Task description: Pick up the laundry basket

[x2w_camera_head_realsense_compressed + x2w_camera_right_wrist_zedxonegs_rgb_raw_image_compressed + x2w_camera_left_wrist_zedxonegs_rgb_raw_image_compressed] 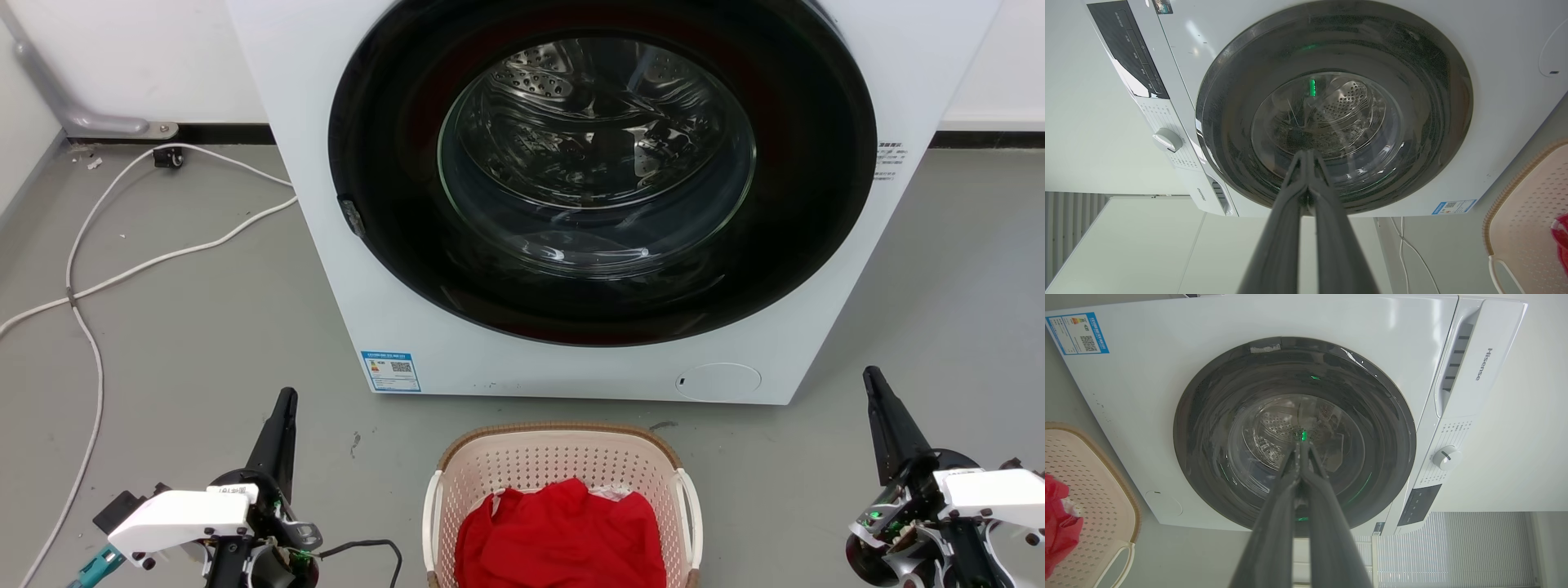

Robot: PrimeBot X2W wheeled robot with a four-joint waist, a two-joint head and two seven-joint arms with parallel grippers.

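Note:
The laundry basket [522, 461], cream-pink with perforated walls, a brown woven-look rim and white side handles, stands on the floor at the bottom middle of the head view, holding red cloth [563, 535]. Its edge also appears in the left wrist view, laundry basket [1094, 486], and in the right wrist view, laundry basket [1527, 212]. My left gripper [286, 396] is shut and empty, well left of the basket. My right gripper [870, 376] is shut and empty, well to its right. Both point toward the washing machine.
A white front-loading washing machine [392, 269] with its round dark door closed stands just behind the basket. White cables [90, 278] trail over the grey floor at the left. A grey pipe [90, 122] runs along the wall at the back left.

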